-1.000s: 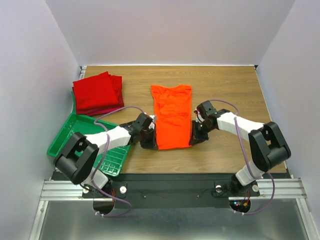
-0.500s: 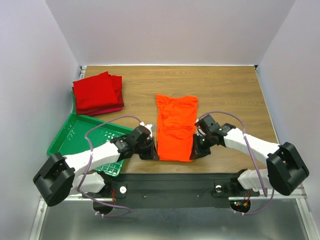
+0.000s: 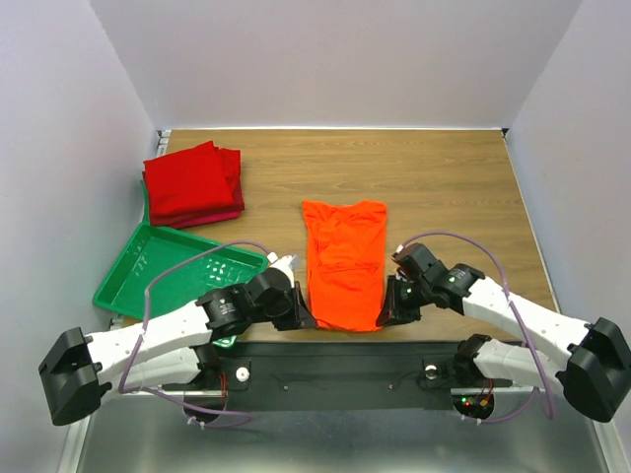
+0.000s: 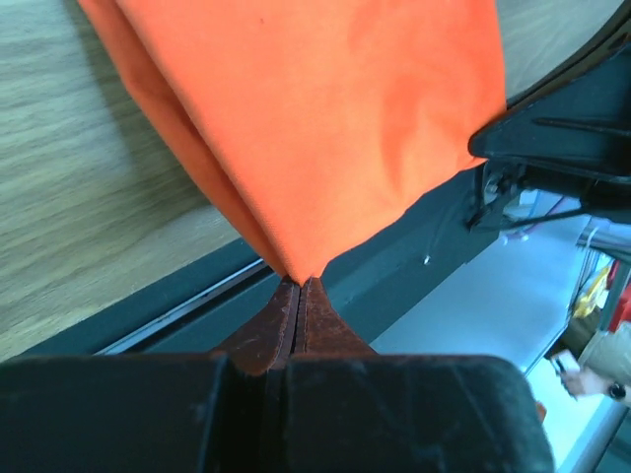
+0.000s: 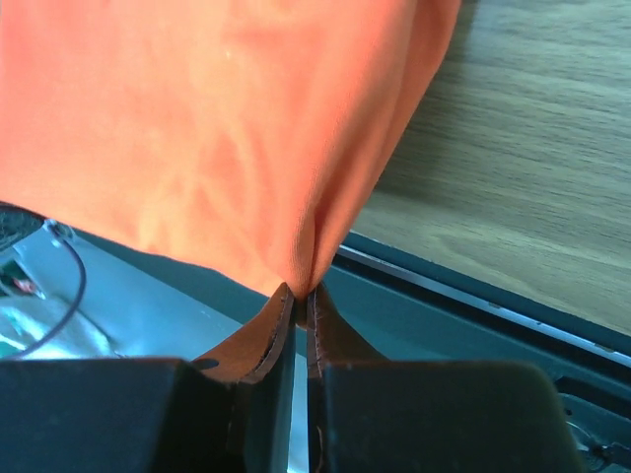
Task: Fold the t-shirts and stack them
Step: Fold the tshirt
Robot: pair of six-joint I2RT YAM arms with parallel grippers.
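At the near edge of the bench [image 3: 454,187], the left gripper [image 3: 305,319] and right gripper [image 3: 386,317] each pinch a corner of the orange t-shirt [image 3: 343,271]. The cloth looks limp and light, likely best held by its corners.

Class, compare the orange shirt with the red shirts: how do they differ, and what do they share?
The orange shirt is a long strip in the middle; the red shirts are compact rectangles, stacked far left. The orange shirt is pinched at its near corners by the left tool and right tool; the red shirts lie untouched. Both are plain cloth.
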